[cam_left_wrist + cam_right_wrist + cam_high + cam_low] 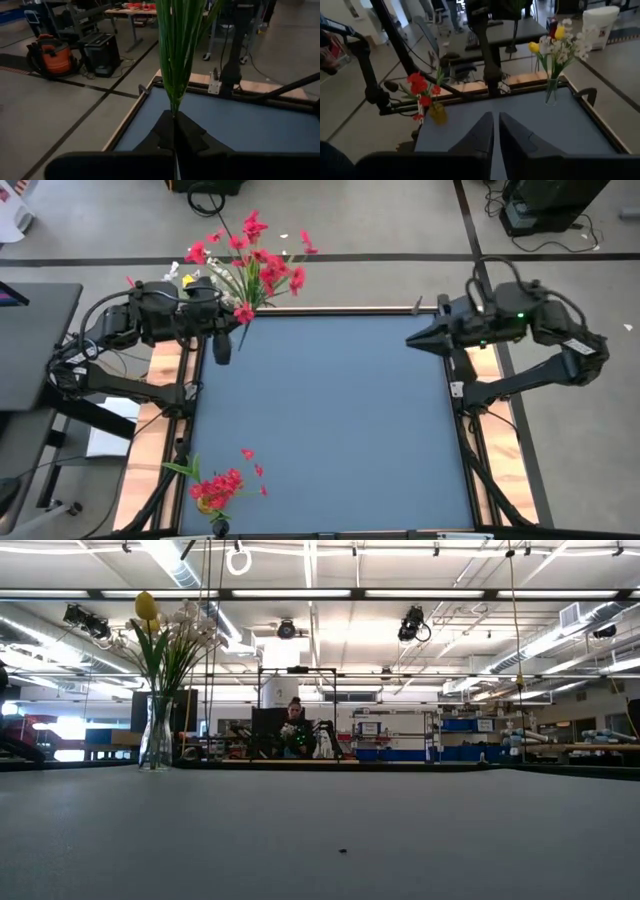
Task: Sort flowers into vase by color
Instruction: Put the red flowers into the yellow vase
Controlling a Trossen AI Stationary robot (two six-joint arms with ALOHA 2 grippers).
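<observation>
My left gripper [232, 320] stands at the table's far left corner, shut on a bunch of red flowers [255, 260] with green stems [175, 55]. Beside it, a clear glass vase [155, 735] on the far left corner holds white sprays and yellow buds [555, 42]. At the near left, a yellowish vase [438, 114] holds more red flowers [215, 488]. My right gripper [410, 340] is raised at the table's far right, pointing left, shut with nothing between its fingers [496, 135]. My left gripper pinches the bunch's green stems near their lower ends [174, 107] between its two fingers. The fingers come in nearly level from the table's left and lie across the stems. The bunch rises above the fingers, lifted clear of the table; the blossoms lie outside the wrist view.
The blue-grey mat [330, 430] lies bare between the arms, with one small dark speck [343, 850] on it. A raised frame edge [135, 107] runs round the table. A person [295, 730] sits far back in the room.
</observation>
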